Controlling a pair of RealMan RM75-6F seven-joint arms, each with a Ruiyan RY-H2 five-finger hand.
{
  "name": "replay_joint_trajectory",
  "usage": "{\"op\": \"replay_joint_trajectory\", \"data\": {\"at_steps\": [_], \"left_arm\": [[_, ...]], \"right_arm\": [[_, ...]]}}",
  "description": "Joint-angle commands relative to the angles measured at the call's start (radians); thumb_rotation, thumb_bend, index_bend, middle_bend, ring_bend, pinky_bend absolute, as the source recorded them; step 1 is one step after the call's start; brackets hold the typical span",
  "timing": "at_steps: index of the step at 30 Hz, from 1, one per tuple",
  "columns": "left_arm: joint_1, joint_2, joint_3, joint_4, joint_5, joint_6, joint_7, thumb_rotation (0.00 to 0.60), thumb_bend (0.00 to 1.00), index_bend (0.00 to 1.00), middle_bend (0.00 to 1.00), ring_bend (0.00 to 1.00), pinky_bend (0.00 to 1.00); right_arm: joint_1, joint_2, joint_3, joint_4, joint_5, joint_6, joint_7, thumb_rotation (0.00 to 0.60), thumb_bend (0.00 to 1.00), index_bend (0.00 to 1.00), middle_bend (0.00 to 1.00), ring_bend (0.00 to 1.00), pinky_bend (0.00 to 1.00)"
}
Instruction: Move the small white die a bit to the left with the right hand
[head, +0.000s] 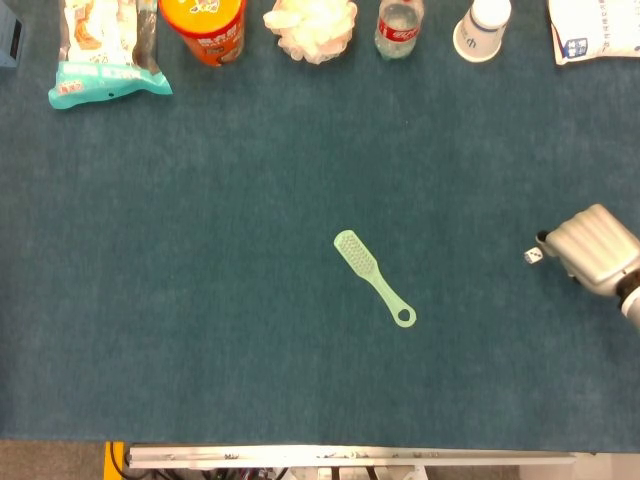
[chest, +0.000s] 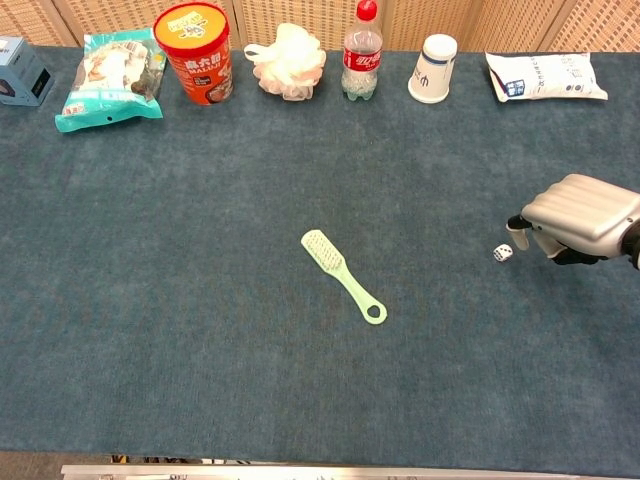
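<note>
The small white die (head: 533, 256) (chest: 502, 253) lies on the blue cloth near the right edge, free of any grip. Just to its right is my right hand (head: 592, 248) (chest: 580, 215), silver, with its fingers curled in and nothing in them. The pale fingertips (chest: 518, 224) sit a small gap away from the die, not touching it. My left hand shows in neither view.
A green brush (head: 373, 276) (chest: 343, 275) lies mid-table. Along the far edge stand a snack bag (chest: 108, 78), an orange noodle cup (chest: 195, 50), a white bath puff (chest: 287, 60), a cola bottle (chest: 361, 52), a paper cup (chest: 433, 68) and a white packet (chest: 543, 76).
</note>
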Motion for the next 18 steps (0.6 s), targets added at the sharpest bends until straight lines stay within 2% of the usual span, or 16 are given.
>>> {"op": "replay_joint_trajectory", "data": {"at_steps": [1,18], "left_arm": [[0.001,0.0,-0.001,-0.001,-0.001,0.0,0.002,0.6,0.0,0.36,0.35,0.26,0.35],[0.007,0.001,-0.008,-0.004,-0.007,0.011,0.014,0.6,0.0,0.36,0.35,0.26,0.35]], "right_arm": [[-0.001,-0.001,0.0,0.005,0.006,0.0,-0.003,0.6,0.97,0.46,0.94,0.93,0.93],[0.004,-0.042,0.006,0.039,0.007,-0.006,-0.009,0.6,0.97,0.46,0.94,0.93,0.93]]}}
